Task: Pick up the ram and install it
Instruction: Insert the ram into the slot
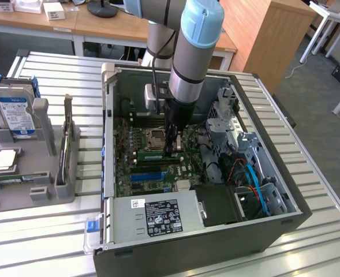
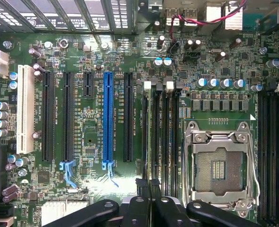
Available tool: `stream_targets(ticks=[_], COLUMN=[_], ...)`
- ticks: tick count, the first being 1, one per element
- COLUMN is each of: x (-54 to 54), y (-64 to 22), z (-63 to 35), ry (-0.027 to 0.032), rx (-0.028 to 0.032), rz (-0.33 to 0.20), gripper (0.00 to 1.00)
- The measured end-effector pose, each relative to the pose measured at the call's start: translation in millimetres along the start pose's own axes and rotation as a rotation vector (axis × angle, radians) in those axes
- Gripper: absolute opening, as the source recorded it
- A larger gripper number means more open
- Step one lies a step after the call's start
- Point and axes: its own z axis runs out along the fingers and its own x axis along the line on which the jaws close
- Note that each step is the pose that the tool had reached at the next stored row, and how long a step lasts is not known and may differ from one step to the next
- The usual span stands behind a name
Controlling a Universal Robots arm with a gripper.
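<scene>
Hanging inside a black, open-sided computer case (image 1: 175, 254), the grey-and-blue arm's black gripper (image 1: 171, 149) sits low over the green motherboard (image 2: 92, 142), beside the empty square silver processor socket (image 1: 157, 137). Its fingers (image 2: 141, 189) are pressed together above the row of black memory slots next to the socket. The ram (image 1: 151, 154), a thin green circuit-board stick with a white label, stands on edge in a slot just beside the socket, on the exterior view's near side. The fingertips meet its end toward the exterior view's right; whether they pinch it cannot be told.

The case lies on a table of pale ribbed metal slats (image 1: 54, 242). At the exterior view's left, a grey moulded holder (image 1: 43, 190) carries a boxy silver hard drive with a blue label (image 1: 15, 112) and a square silver processor chip (image 1: 3, 160). Behind stand light wooden desks (image 1: 100, 26) and a wooden cabinet (image 1: 268, 34) on dark grey floor (image 1: 314, 98).
</scene>
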Motion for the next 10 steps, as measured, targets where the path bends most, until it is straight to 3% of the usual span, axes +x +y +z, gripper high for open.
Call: stream_targets(ticks=[10], x=[0.0], y=[-0.3], z=[0.9], ry=[0.0001], rx=[0.0], rz=[0.0], gripper=[0.12])
